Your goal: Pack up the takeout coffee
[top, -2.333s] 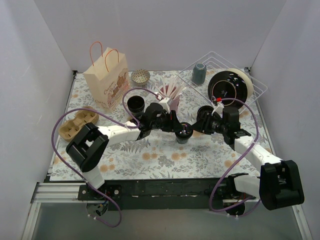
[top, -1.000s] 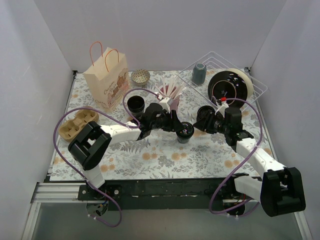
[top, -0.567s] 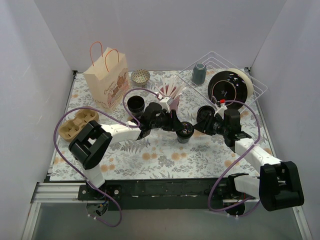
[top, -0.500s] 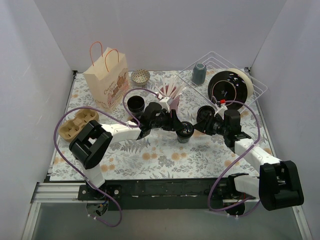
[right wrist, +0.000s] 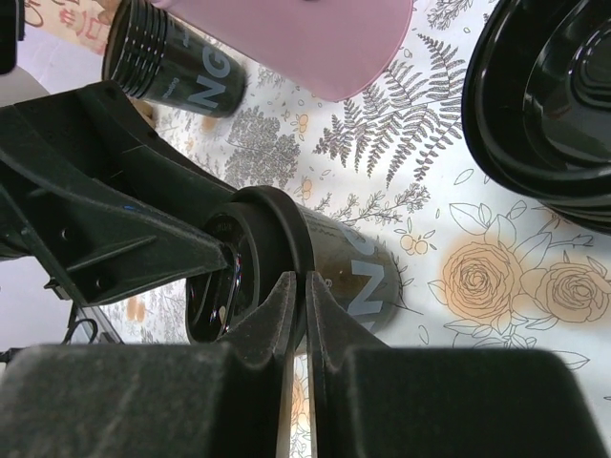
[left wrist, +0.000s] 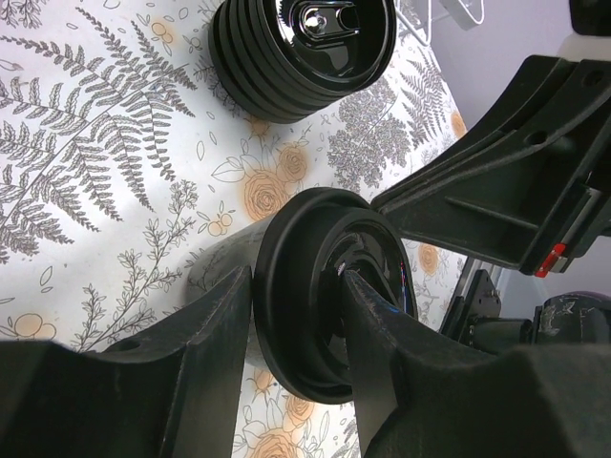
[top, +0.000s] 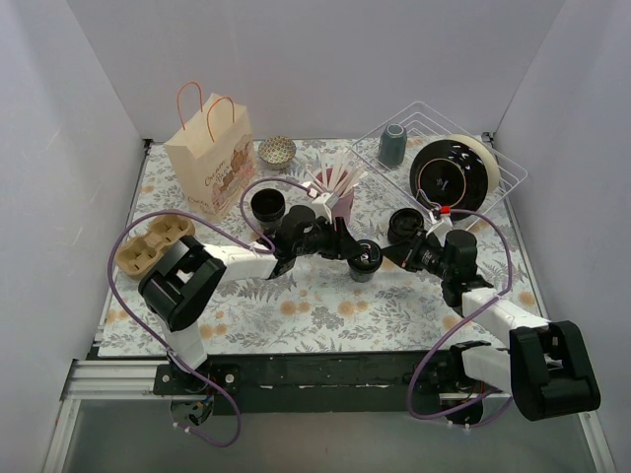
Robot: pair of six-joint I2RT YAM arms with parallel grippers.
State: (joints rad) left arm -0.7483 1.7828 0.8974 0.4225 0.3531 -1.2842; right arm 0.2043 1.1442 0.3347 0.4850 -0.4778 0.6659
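Takeout coffee (top: 364, 258) | clamped in left gripper (left wrist: 294, 284) | right gripper (right wrist: 298, 282) closed empty, just beside

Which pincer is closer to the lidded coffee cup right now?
Left. The left pincer clamps the lidded coffee cup; the right pincer, shut, sits just beside it.

Left wrist view: takeout coffee (left wrist: 329, 286) side wall mostly hidden behind its own lid rim and the left gripper (left wrist: 296, 281). Lid stack (left wrist: 301, 43) clipped by top edge.
Right wrist view: pink holder (right wrist: 315, 38) cut off at top. Black round thing (right wrist: 544, 105) cut off at right, kind unclear.
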